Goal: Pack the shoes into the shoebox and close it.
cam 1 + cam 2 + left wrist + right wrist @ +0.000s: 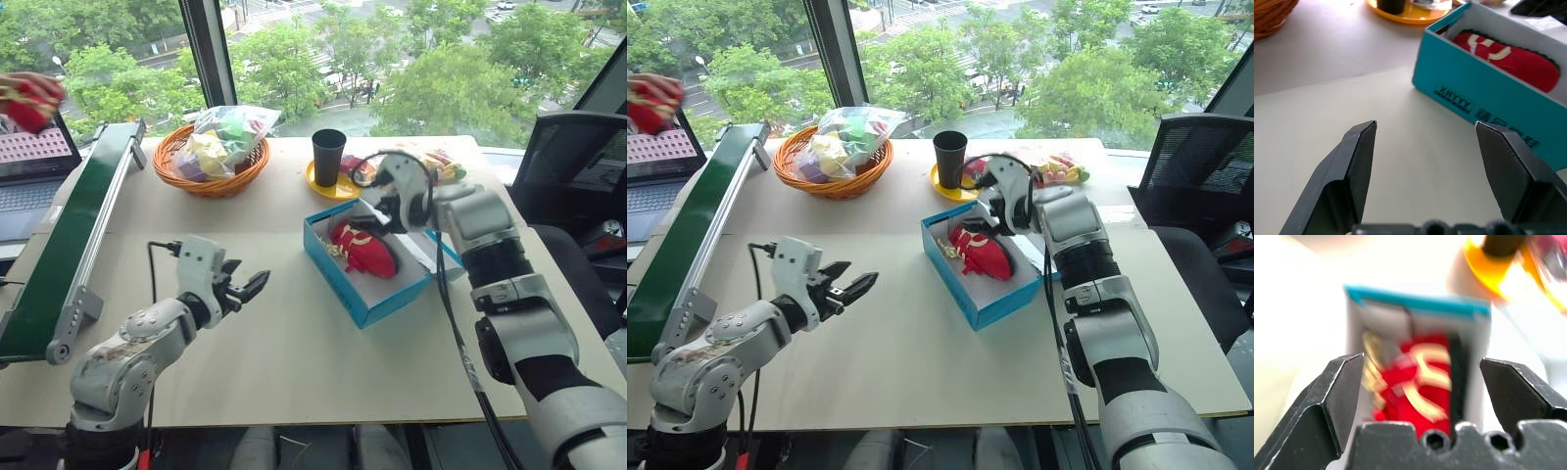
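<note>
Window-side table, one of the shoes lying in the open shoebox
Right gripper hangs spread and empty above it, left gripper open nearby; soft, light fabric likely squashes, so pinch at the heel or firm sole edge

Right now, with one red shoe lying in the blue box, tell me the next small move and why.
Probably swing the left gripper toward the conveyor. Only one shoe lies in the open box, and a person's hand holds something red, possibly the second shoe, above the conveyor's far end. Both grippers are open and empty, the right gripper over the box.
</note>
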Controlling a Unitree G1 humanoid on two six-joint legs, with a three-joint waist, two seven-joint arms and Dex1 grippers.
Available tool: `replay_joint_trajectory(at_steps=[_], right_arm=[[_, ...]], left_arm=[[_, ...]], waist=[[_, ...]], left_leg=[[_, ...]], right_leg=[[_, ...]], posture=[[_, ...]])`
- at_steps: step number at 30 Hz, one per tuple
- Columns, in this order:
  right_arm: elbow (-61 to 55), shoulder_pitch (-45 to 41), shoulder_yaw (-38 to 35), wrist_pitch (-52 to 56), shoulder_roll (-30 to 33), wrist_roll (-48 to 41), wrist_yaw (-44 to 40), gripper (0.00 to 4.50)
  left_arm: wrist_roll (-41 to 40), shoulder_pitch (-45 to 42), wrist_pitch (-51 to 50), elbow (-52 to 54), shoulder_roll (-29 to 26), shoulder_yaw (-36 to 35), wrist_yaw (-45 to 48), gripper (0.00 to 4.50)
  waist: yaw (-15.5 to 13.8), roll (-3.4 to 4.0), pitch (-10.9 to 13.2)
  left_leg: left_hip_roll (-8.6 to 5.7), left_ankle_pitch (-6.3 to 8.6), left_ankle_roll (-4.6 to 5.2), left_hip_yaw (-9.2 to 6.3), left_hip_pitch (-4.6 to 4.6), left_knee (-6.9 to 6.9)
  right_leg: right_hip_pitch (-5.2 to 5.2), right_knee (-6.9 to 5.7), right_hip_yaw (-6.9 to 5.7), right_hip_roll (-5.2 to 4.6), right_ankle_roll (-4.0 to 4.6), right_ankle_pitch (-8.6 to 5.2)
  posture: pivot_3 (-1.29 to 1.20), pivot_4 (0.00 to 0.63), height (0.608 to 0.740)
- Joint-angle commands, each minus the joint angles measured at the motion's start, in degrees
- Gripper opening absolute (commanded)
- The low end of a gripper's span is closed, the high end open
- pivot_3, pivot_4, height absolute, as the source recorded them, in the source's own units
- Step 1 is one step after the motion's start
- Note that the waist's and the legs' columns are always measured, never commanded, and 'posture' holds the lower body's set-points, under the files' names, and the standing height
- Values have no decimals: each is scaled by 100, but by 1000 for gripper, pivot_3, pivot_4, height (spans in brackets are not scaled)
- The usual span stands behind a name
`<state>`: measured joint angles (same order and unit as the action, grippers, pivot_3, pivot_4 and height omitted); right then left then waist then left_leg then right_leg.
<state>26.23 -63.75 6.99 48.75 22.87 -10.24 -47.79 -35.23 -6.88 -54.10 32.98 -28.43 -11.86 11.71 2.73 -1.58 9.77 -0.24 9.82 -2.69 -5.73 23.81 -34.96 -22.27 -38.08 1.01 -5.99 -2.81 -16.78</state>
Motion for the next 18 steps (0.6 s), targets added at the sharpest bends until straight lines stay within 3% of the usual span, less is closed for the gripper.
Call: replay_joint_trajectory(at_steps=[1,5,13,18], right_arm=[[-615,1,-368,-511,-229,-560,-389,4496],[-905,287,-348,-858,-511,-852,-711,4500],[-1014,685,208,-1725,-1468,-742,-718,4500],[-906,941,642,-2424,-1657,-490,-921,4500]], left_arm=[[152,139,18,99,-105,-475,-173,3674],[198,151,71,55,-23,-1050,-444,4460],[1143,562,824,-136,-49,-2184,-1091,4460],[1169,1110,1420,-474,124,-2643,-711,4460]], waist=[[-9,1,1],[-45,1,0],[41,1,1],[-23,-1,-1]], left_leg=[[0,0,0,0,0,0],[2,0,0,-2,-1,-2],[17,0,-1,-1,-3,4],[17,1,-2,-2,-5,3]], right_leg=[[0,-1,0,0,0,0],[3,-1,-2,3,0,0],[-10,-5,0,17,16,9],[-4,-1,-1,20,21,13]], posture=[[0,150,738],[0,150,738],[0,150,738],[0,150,738]])
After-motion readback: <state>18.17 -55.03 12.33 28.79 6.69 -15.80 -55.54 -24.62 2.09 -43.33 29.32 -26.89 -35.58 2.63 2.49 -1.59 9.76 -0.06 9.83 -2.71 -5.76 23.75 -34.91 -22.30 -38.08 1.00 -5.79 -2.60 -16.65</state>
